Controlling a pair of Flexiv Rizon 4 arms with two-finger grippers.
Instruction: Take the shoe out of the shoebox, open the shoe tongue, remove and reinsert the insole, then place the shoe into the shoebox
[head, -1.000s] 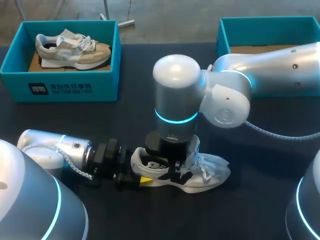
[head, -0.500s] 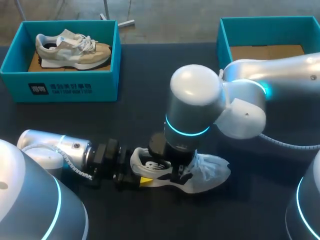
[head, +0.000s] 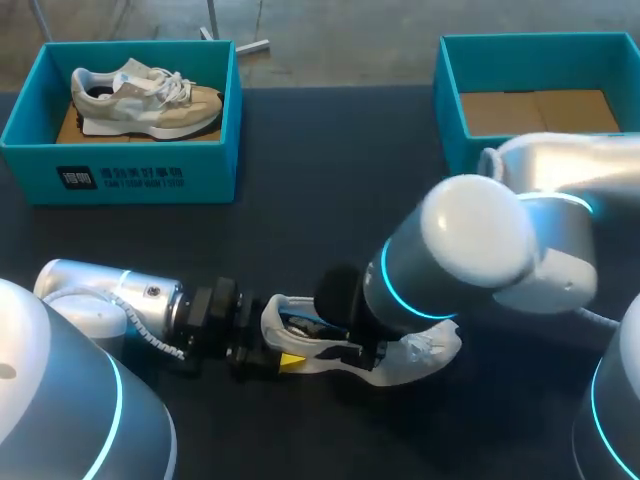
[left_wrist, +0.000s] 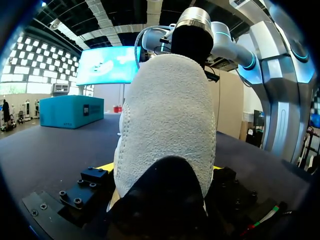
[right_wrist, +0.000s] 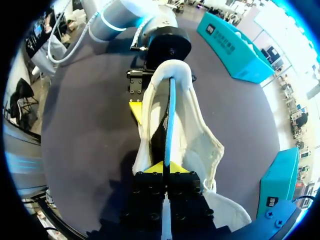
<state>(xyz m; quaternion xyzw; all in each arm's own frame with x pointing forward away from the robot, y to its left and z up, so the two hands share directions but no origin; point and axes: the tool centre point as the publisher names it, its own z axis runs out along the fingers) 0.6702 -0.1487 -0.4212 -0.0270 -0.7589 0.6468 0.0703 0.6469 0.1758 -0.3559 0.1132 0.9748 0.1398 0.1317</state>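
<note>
Jaws, right gripper: pressed together on insole, its thin blue-black edge standing upright between the yellow tips.
Jaws, left gripper: clamped on the heel of shoe from both sides, yellow tips barely showing low beside it.
Place, insole: partly inside shoe, running from heel opening to right gripper; lower part hidden by the shoe's walls.
Place, shoe: white, upright on table near the front, heel at left gripper, toe toward the right side; outside both boxes.
Pose, right arm: in from the right, bent low over shoe, fingers aimed steeply down into it, tilted a little toward the heel.
Pose, left arm: in from lower left, lying low along table, wrist level with heel.
Back left: teal left box holding a beige shoe.
Back right: teal right box, cardboard floor showing, near corner cut off by right arm.
Hidden: tongue, laces and shoe's middle behind right arm in head view; toe behind heel in left wrist view.
</note>
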